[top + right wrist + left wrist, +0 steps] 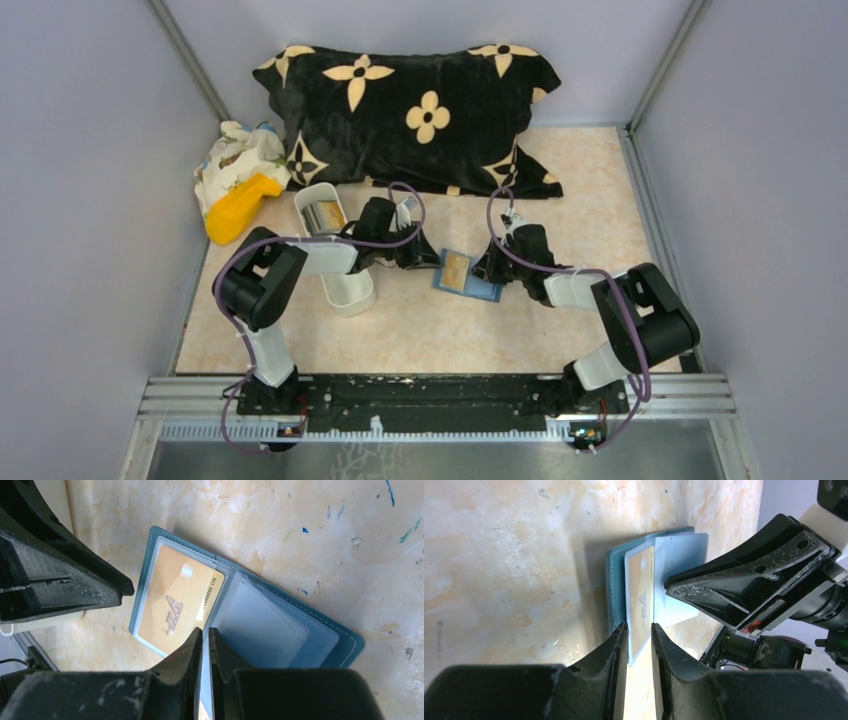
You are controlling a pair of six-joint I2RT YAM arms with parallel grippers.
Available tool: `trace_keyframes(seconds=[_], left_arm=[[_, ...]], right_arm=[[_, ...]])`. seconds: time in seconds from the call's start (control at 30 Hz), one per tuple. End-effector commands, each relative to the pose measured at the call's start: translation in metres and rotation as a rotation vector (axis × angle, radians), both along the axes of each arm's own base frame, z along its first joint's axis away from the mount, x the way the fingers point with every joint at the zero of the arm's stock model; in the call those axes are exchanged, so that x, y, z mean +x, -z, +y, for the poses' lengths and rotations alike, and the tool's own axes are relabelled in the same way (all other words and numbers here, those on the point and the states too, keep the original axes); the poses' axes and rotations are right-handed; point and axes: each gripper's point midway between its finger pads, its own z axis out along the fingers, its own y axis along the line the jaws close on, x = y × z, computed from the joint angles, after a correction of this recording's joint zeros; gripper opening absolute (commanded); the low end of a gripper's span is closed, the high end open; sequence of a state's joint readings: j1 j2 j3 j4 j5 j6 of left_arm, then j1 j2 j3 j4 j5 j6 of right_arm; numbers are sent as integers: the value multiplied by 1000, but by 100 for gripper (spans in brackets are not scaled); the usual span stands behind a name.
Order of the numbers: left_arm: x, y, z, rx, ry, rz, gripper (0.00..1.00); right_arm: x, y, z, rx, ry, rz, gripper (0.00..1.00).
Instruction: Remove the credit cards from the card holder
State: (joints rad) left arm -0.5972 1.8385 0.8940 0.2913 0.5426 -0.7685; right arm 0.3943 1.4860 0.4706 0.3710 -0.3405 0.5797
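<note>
The blue-teal card holder [467,273] lies open on the table between the two grippers. A tan credit card [175,600] sits in a clear sleeve on its left half, and the other sleeves look empty. My left gripper [639,627] stands narrowly open astride the near edge of the sleeve holding the tan card [642,595]; a gap shows between its fingers. My right gripper [205,630] is shut on a clear inner sleeve of the holder [345,645] and holds it raised on edge. In the top view the left gripper [425,258] and the right gripper [492,270] flank the holder.
A long white tray [352,300] lies under the left arm, with something silvery at its far end. A black pillow with tan flowers [420,120] fills the back. A yellow object [240,205] and a patterned cloth [235,160] sit at the back left. Walls enclose the table.
</note>
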Motion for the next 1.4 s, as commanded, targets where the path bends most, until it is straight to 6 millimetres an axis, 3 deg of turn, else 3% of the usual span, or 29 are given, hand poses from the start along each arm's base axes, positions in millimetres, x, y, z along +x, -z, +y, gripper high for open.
trace_keyframes(seconds=[0.0,0.4,0.63,0.83,1.37], left_arm=[[1,-6,0,-20,9,-20,29],[3,-20,-8,-81,27,-29,28],[-7,-7,-13,-105,47,23,28],[-11,-8,-17,-143,63,41,28],[-19,45,5,54,24,119,28]], right_arm=[[9,-10,3,26,-3,-43,10],[10,-8,4,26,-5,-42,10],[11,-8,4,24,-6,-41,10],[10,-6,3,19,-4,-37,10],[8,-7,1,22,6,-40,10]])
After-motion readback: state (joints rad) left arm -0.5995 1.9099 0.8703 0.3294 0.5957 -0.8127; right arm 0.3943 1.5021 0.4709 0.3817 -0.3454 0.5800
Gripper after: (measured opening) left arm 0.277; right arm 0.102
